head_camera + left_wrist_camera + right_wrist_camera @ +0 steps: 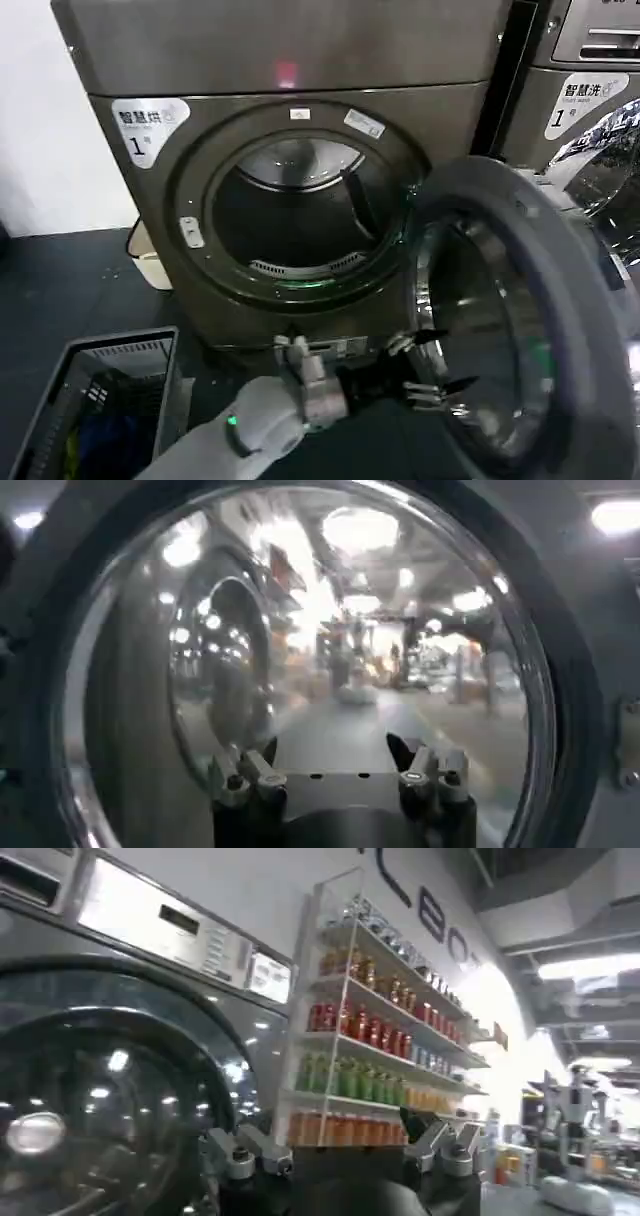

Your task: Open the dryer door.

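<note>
The dryer door (520,320) has a matt grey plastic inner side and a smooth, glossy glass window with a shiny chrome ring. The dryer body (300,50) looks like brushed metal with a dull shine. The laundry basket (60,400) is matt grey plastic. The left gripper (440,365) has black fingers and bright metal parts.

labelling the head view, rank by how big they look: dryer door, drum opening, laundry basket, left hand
1. dryer door, though it swings nearest the camera
2. drum opening
3. laundry basket, partly cut off
4. left hand
</note>
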